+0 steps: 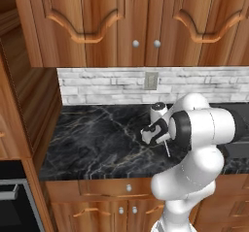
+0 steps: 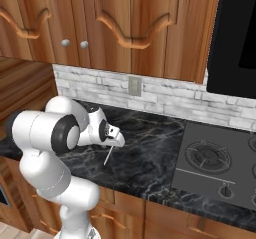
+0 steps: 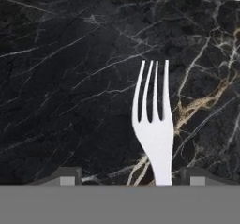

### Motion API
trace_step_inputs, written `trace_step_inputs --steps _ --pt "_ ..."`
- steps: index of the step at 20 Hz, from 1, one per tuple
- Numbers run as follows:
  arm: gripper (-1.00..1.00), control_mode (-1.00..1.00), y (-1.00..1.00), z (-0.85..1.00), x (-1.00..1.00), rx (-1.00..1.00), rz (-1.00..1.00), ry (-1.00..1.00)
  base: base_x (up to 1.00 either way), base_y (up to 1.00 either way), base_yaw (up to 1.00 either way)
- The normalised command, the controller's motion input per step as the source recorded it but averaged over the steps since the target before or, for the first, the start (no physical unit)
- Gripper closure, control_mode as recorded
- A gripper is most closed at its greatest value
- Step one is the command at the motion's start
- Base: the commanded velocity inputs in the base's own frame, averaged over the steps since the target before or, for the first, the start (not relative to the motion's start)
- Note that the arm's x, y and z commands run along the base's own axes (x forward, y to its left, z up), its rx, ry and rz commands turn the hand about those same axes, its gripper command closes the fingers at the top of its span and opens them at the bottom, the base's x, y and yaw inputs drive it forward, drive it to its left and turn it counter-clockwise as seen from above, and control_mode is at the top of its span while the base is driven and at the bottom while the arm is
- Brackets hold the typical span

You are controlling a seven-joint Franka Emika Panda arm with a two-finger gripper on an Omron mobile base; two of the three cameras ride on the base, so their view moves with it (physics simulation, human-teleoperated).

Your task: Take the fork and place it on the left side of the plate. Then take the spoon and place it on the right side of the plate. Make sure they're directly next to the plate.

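One fork (image 3: 154, 124) between the spread claw (image 3: 129, 176) fingertips, nearer one side, over black marble counter (image 3: 56, 78).

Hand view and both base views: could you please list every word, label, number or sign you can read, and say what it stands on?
None: no readable text anywhere.
The fork is plain metal, with no stamp or brand.
The black marble counter carries only veining.
The wall outlet plate is blank.
The cooktop shows burners and a knob, but no markings that can be made out.
The cabinet doors are bare wood with round knobs.
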Motion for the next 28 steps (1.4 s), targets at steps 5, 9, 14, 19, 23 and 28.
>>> trace_step_inputs --steps 5,9,14,19,23,28 --pt "-1.00 -1.00 -0.10 -0.47 0.10 0.00 0.00 0.00 0.00 0.00 0.00" --pt "1.00 -1.00 -0.21 -0.63 0.01 0.00 0.00 0.01 0.00 0.00 0.00" --pt "1.00 -1.00 -0.30 -0.74 0.00 0.02 0.00 0.02 0.00 0.00 0.00" --pt "1.00 -1.00 -0.46 -0.77 0.00 0.13 0.00 0.00 0.00 0.00 0.00" --pt "1.00 -1.00 -0.36 -0.75 -0.03 0.13 -0.01 0.01 0.00 0.00 0.00" --pt "1.00 -1.00 -0.23 -0.47 -0.06 0.12 -0.02 0.00 0.00 0.00 0.00"
